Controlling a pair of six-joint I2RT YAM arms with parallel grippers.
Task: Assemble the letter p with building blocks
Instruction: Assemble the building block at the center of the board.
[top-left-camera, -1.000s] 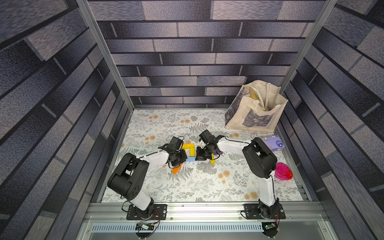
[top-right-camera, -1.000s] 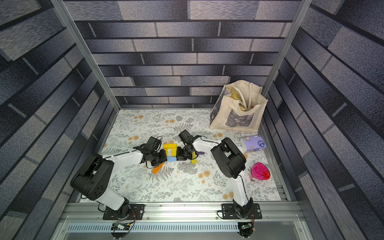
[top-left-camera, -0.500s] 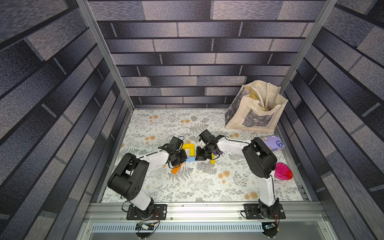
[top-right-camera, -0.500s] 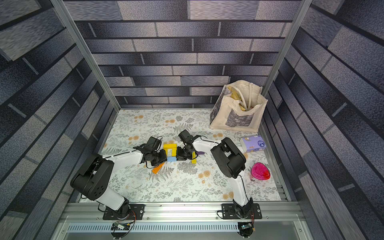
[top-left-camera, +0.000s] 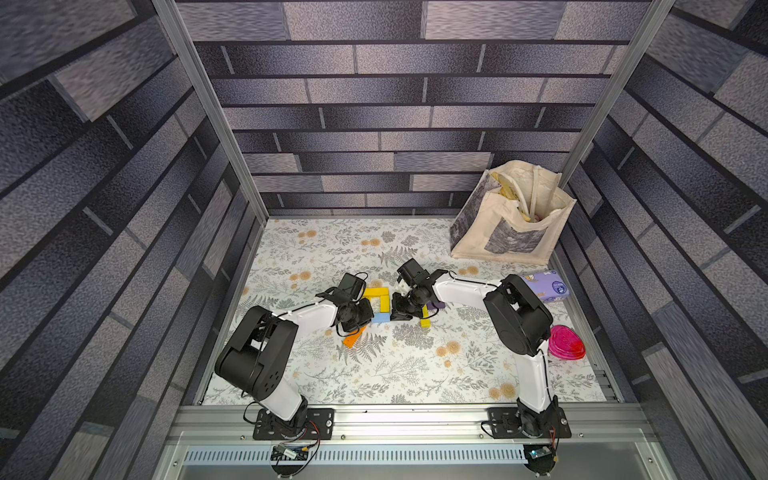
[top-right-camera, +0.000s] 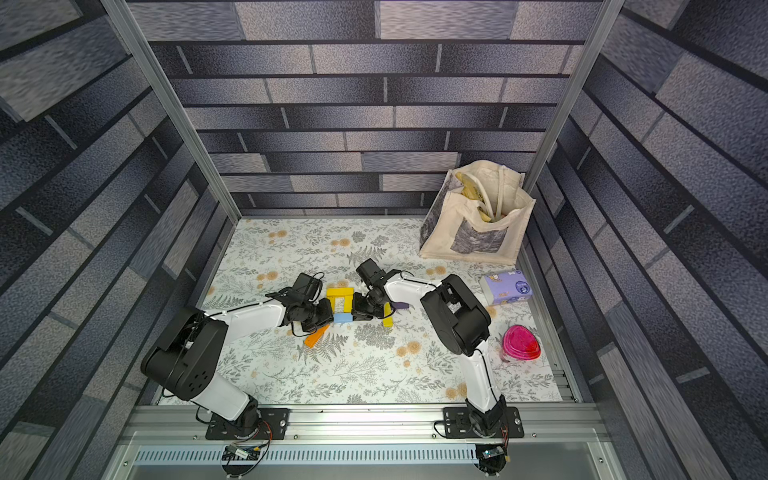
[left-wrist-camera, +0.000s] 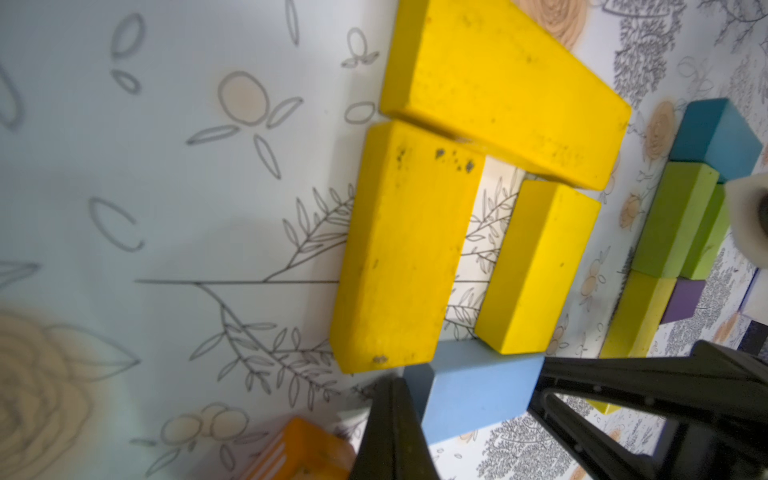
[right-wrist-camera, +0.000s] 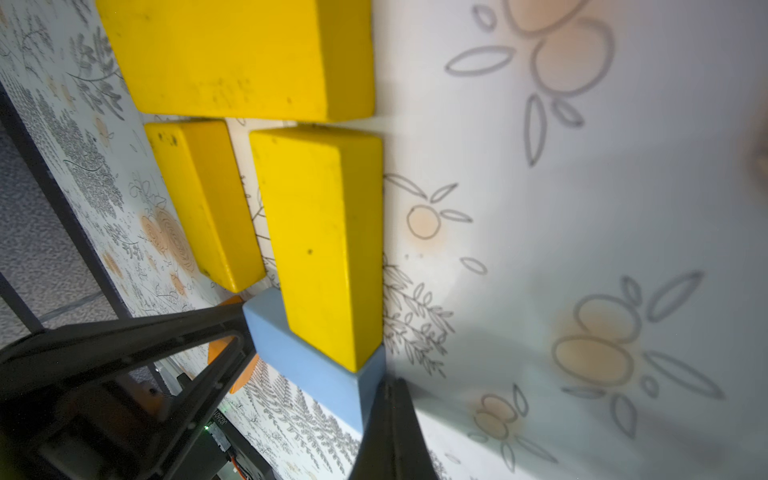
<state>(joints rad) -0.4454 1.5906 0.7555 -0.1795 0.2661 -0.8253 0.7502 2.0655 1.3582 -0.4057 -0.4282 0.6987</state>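
Everything here sits around the light blue block (top-left-camera: 381, 318), so I'll use that as the reference. Both arms are down on the mat at it. The left gripper (left-wrist-camera: 388, 399) is clenched tight on nothing, tip right up against the block's left end. The right gripper (right-wrist-camera: 390, 399) is clamped empty the same way at the right end, so the block sits between the two tips. The yellow arch (top-left-camera: 376, 291), made of three yellow blocks, is butted against its far long side, with the legs ending at the blue one. An orange block (top-left-camera: 352, 338) lies loose off the left end, on the robot's side, not touching. Past the right end, behind the right gripper, are a spare yellow block (top-left-camera: 426, 321) and a purple block (top-left-camera: 437, 306). The left wrist view also shows lime green blocks (left-wrist-camera: 673, 220) and a teal block (left-wrist-camera: 715, 133) out that way.
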